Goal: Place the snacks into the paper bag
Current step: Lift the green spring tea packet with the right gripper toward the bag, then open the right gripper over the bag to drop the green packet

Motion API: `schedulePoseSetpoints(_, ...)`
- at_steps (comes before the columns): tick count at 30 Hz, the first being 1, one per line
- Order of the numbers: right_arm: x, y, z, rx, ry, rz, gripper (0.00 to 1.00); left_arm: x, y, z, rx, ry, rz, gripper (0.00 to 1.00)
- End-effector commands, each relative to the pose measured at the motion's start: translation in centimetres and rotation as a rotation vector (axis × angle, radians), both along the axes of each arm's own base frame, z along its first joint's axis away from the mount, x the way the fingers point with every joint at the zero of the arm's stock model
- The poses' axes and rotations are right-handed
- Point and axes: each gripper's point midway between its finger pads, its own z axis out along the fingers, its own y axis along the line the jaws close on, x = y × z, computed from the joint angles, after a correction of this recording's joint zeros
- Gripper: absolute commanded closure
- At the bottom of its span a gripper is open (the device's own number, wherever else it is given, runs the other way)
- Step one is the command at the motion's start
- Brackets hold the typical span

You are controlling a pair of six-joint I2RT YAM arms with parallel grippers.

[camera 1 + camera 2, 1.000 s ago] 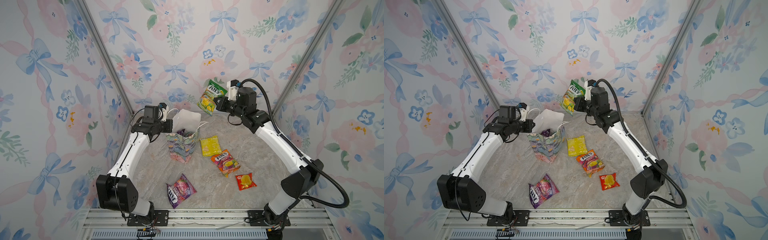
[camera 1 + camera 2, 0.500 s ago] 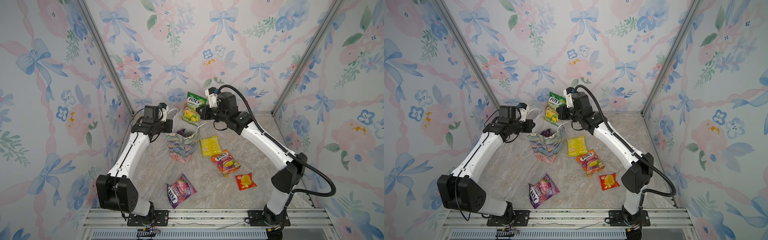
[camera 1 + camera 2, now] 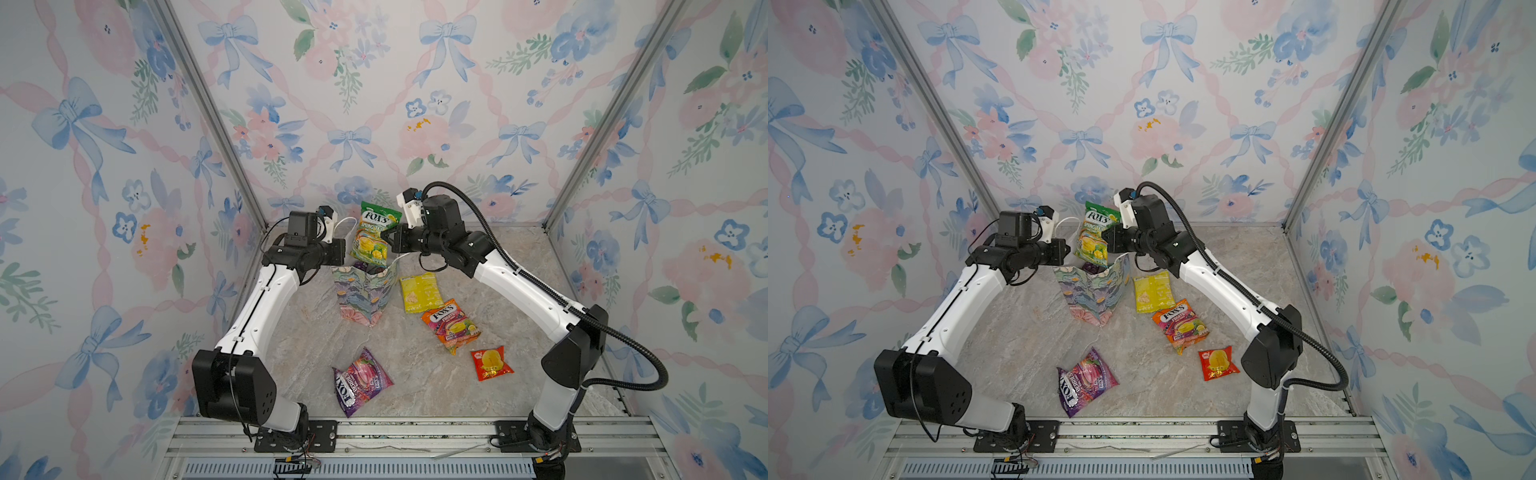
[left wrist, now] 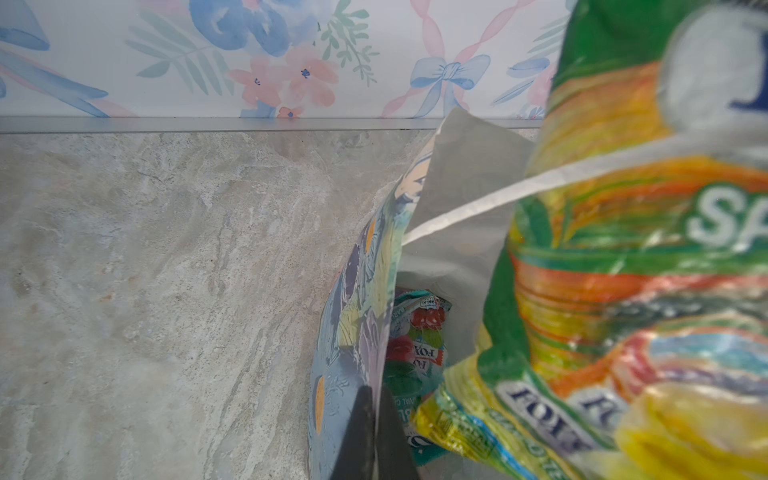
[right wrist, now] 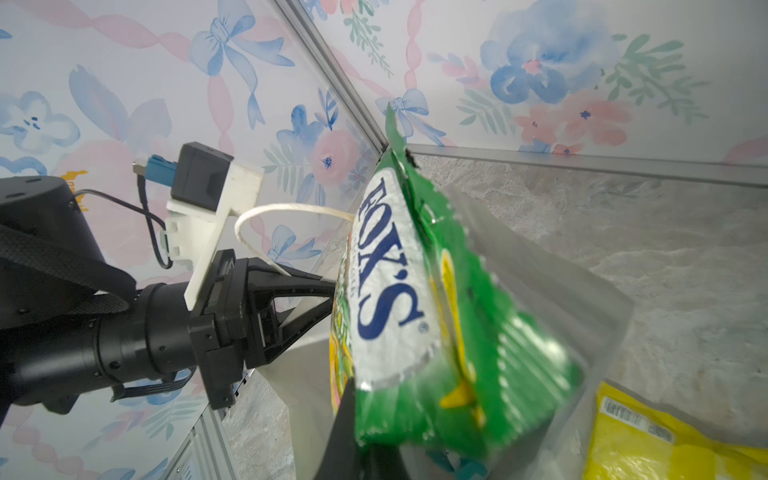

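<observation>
Paper is floppy stuff, so it's good to see the left fingers [image 4: 357,440] pinched fully shut on the side wall of the paper bag [image 3: 361,295], holding its mouth open, with a white cord handle [image 5: 266,212] looped over them. Inside the bag, just past those fingertips, a teal packet [image 4: 419,332] is already in. Between the two sets of fingers hangs the green-yellow packet [image 3: 374,237], roughly upright. Its lower end is right at the bag's mouth, and from the left wrist view it might just be dipping in, hard to call. The right fingers [image 5: 345,440] are clamped tight on the packet's edge, nothing else in them. My tip for this drop: go straight down, bottom corner first, until most of the packet is below the rim before letting go, and steer clear of that cord so it doesn't snag. The left side should just hold firm, imo, since the bag looks light enough to tip if nudged. Loose on the counter [image 3: 424,386], well apart from either set of fingers, lies the purple packet [image 3: 359,380]. Then below and past the right fingers come the yellow packet [image 3: 419,293], the orange packet [image 3: 451,324] and the red-yellow packet [image 3: 491,363], none bagged yet.
</observation>
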Motion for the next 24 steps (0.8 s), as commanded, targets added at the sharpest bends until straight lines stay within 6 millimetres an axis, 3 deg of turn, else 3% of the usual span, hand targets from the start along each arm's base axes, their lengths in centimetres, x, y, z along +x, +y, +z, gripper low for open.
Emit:
schedulePoseSetpoints(1, -0.9, 0.6, 1.6, 0.065, -0.017, 0.027, 1.00, -0.6, 0.3, -1.1, 0.015, 0.036, -0.006, 1.00)
schedulePoseSetpoints(14, -0.9, 1.1, -0.4, 0.071, 0.038, 0.030, 1.00, -0.7, 0.3, -0.9, 0.014, 0.033, -0.007, 1.00)
schedulePoseSetpoints(16, -0.8, 0.9, -0.1, 0.074, 0.034, 0.025, 0.87, -0.7, 0.3, -0.9, 0.015, 0.032, -0.006, 1.00)
schedulePoseSetpoints(19, -0.6, 0.3, 0.4, 0.077, 0.024, 0.009, 0.49, -0.7, 0.3, -0.9, 0.017, 0.032, -0.006, 1.00)
schedulePoseSetpoints(22, -0.3, -0.8, 1.7, 0.077, -0.016, -0.013, 0.28, -0.7, 0.3, -1.0, 0.017, 0.033, -0.006, 1.00)
schedulePoseSetpoints(24, -0.1, -1.7, 2.7, 0.069, -0.051, -0.033, 0.21, -0.7, 0.4, -0.9, 0.017, 0.030, -0.004, 1.00)
